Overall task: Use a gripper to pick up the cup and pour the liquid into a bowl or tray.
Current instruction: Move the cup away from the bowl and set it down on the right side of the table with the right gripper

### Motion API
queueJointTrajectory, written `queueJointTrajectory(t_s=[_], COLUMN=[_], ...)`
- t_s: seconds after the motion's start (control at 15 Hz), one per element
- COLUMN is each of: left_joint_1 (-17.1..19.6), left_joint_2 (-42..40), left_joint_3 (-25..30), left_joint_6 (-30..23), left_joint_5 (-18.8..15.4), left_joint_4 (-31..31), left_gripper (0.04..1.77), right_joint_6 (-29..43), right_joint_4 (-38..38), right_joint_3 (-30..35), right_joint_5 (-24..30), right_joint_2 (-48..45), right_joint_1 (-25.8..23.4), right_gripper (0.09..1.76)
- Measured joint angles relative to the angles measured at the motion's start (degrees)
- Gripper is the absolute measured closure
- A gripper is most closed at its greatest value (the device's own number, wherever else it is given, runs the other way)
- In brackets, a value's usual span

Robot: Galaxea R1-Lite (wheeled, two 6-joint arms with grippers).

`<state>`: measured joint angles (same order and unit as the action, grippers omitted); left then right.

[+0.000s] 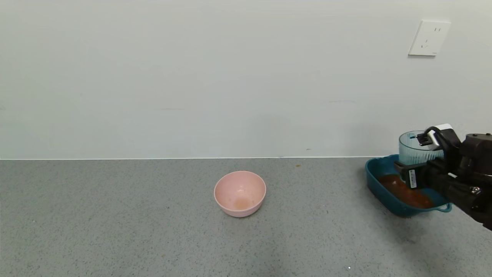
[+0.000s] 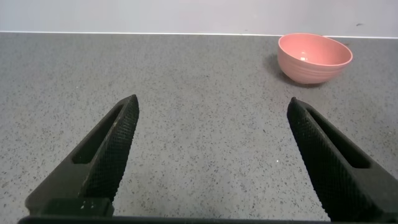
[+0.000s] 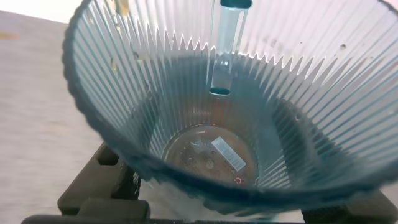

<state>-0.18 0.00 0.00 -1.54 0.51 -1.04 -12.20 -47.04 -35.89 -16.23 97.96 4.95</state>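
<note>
My right gripper is shut on the ribbed blue-green cup and holds it nearly upright over the back of the dark teal tub at the table's far right. The orange-brown liquid lies pooled in the tub. In the right wrist view the cup fills the picture, with only a thin wet film and drops on its bottom, and my right gripper clasps it from both sides. My left gripper is open and empty over bare table and is out of the head view.
A round pink bowl with a faint orange stain inside stands mid-table; it also shows in the left wrist view. The wall runs close behind the table, with a white socket at the upper right.
</note>
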Motion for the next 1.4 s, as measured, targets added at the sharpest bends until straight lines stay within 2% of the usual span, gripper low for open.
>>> queueJointTrajectory(t_s=[0.33, 0.6, 1.4], left_joint_1=[0.00, 0.00, 0.00], left_joint_2=[0.00, 0.00, 0.00], left_joint_3=[0.00, 0.00, 0.00], left_joint_6=[-0.02, -0.02, 0.00], left_joint_5=[0.00, 0.00, 0.00], left_joint_4=[0.02, 0.02, 0.00], left_gripper=[0.09, 0.09, 0.09], right_joint_6=[12.18, 13.89, 14.95], right_joint_4=[-2.54, -9.87, -16.85], right_joint_3=[-1.89, -5.95, -20.05], right_joint_5=[-5.62, -9.33, -12.85], right_joint_2=[4.71, 13.29, 35.41], right_joint_1=[13.98, 20.26, 22.44], right_gripper=[0.48, 0.48, 0.48])
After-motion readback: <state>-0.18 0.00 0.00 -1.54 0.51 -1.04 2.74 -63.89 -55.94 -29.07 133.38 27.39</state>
